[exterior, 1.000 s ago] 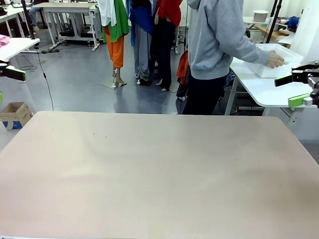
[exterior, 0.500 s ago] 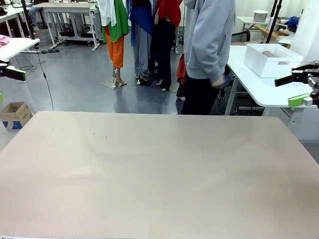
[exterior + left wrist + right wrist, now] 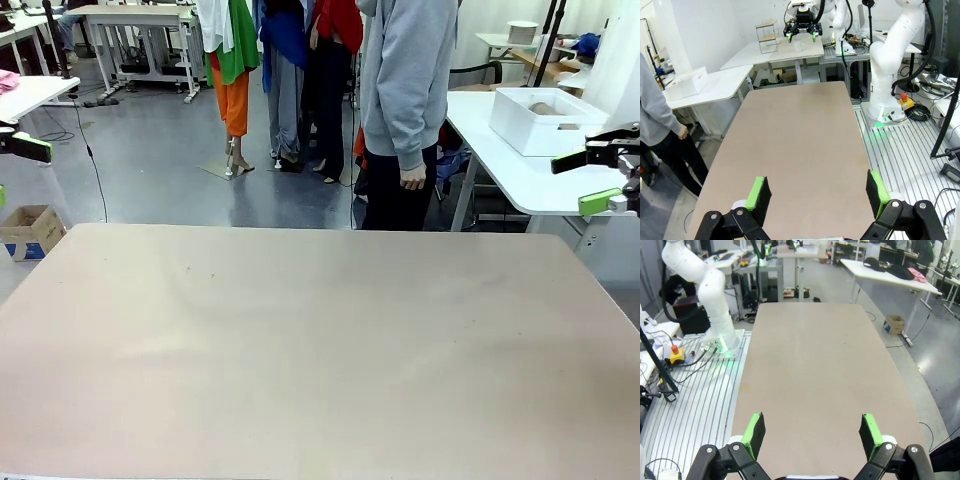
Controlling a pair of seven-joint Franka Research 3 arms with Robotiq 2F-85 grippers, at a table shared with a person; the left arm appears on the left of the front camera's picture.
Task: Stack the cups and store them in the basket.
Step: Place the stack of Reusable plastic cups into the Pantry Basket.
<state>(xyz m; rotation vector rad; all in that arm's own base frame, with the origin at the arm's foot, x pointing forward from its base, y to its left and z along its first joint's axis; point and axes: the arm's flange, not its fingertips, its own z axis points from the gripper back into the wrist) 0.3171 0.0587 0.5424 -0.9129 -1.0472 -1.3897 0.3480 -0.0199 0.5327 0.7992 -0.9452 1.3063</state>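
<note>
Front view: right gripper (image 3: 601,178) sits at the pic's right edge, above the tan table (image 3: 300,340), jaws wide apart w/ nothing between the green pads. Just behind it, up and a bit toward the middle, the basket (image 3: 535,125) stands on a white side table (image 3: 520,180); something tan shows inside, prob. the cups (image 3: 545,107), can't tell how many or if stacked. A person in a grey hoodie (image 3: 405,70) stands left of the basket, hand (image 3: 412,179) hanging down, apart from it. Left gripper at the far left edge: one green pad (image 3: 35,150) seen. Left wrist view: left gripper (image 3: 818,194) spread wide, empty, table top ahead of its fingers; basket (image 3: 687,82) far ahead and off to the left on the side table, person nearer on that side. Right wrist view: right gripper (image 3: 811,434) wide open, empty, table stretching ahead of it.
</note>
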